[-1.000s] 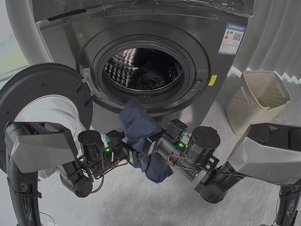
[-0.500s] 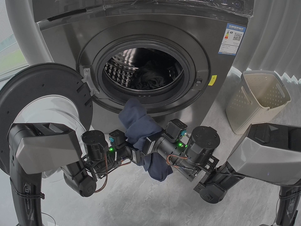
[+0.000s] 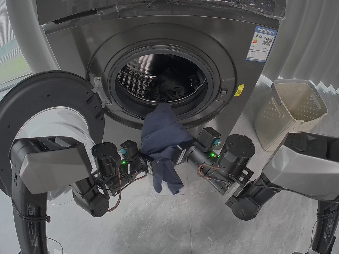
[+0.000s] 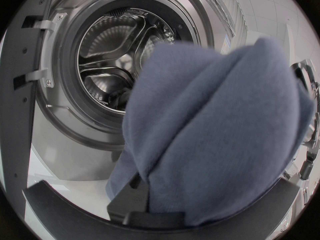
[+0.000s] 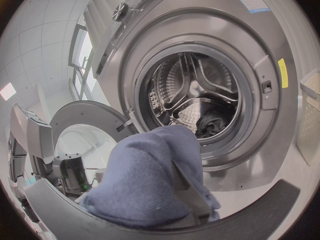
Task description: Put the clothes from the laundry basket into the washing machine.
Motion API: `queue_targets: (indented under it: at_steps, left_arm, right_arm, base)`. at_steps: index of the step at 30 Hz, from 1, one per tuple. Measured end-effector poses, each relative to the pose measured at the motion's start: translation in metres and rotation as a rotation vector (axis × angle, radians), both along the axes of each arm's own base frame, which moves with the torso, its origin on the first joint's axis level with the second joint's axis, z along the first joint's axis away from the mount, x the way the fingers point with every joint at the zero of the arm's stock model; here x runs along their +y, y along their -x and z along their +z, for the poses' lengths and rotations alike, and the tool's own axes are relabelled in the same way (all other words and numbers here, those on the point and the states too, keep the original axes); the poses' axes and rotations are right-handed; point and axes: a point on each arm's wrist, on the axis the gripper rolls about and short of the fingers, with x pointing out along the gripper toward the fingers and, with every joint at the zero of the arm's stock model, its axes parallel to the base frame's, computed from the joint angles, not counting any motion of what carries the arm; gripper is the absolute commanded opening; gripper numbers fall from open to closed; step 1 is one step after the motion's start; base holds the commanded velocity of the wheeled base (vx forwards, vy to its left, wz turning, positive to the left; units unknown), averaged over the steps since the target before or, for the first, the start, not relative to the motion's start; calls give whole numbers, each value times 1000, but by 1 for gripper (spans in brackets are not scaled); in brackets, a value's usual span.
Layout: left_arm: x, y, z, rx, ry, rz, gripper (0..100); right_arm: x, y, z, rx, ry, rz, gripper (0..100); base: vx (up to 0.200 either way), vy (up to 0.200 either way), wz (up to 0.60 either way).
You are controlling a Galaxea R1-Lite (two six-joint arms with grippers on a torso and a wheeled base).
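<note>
Navy-blue knitted garment (image 3: 160, 134) is lying bunched over the left gripper (image 3: 147, 166) and the right gripper (image 3: 177, 155), which are sitting close together beneath it. Its upper fold is rising above both grippers to the lower lip of the round drum opening (image 3: 160, 108), touching it or just short of it. A loose tail is hanging below and between the grippers toward the pale tiled floor (image 3: 169, 223). Both tools are clamped on the garment.

Directly ahead of and above the grippers, the grey front-loading washing machine (image 3: 226, 43) is standing with its round door (image 3: 46, 92) swung aside, beyond the left gripper's outer side. A dark garment (image 3: 171, 83) is lying inside the steel drum (image 3: 136, 82). The beige perforated laundry basket (image 3: 279, 124) is standing well apart, off the right gripper's outer side.

The step in hand, as judged, is passing the garment from the right gripper to the left gripper. To do it well, the left gripper should be holding the garment firmly while the right gripper is opening and drawing away. The left gripper alone should then be carrying the garment into the drum, so that the hanging tail is following inside rather than trailing over the lip. Keeping the two grippers close until the right one is opening should be stopping the cloth from sagging between them.
</note>
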Motion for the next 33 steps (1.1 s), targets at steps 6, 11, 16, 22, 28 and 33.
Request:
queue_targets:
  at_steps: [6,11,16,22,28,33]
  left_arm:
    - [10,4,20,-27,28,20,0]
    - [15,12,37,-52,47,25,0]
    - [20,17,47,-67,56,43,0]
    - [23,25,61,-92,74,69,0]
    - [27,35,76,-120,92,78,0]
    - [35,47,89,-143,101,86,0]
  right_arm:
    - [-15,-12,1,0,-3,-47,0]
    - [-17,-13,2,-2,-6,-48,100]
    - [-17,-12,3,-1,-11,-42,100]
    - [-24,5,-5,32,56,2,100]
    - [-36,40,-16,85,169,91,100]
    - [-55,64,-29,150,258,127,100]
  base:
    - [0,0,0]
    - [0,0,0]
    - [0,0,0]
    - [0,0,0]
    - [0,0,0]
    - [0,0,0]
